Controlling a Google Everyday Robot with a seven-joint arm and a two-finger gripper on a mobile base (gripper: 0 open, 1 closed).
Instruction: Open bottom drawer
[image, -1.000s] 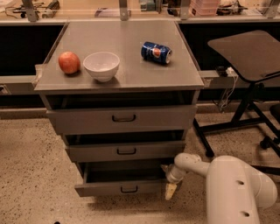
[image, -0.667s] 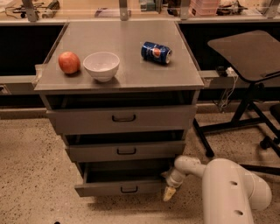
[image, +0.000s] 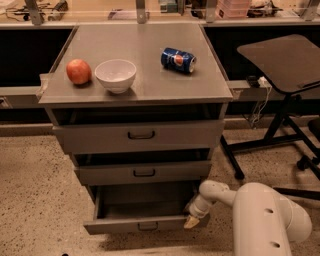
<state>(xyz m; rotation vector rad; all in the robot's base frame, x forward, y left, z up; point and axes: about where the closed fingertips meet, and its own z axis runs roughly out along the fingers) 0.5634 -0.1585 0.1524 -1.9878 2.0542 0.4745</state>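
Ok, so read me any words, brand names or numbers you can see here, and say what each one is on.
Blue drink can lying on the grey cabinet top: red and white round logo, lettering too blurred to read.
White pincer, at the right end of the open grey metal bottom drawer: no text.
Nothing else readable.

The bottom drawer (image: 145, 226) stands pulled out, and the gripper (image: 192, 221) is at its front right corner.

Bottom drawer (image: 135, 224) sits out (perhaps halfway), end effector (image: 192, 221) at its front corner.
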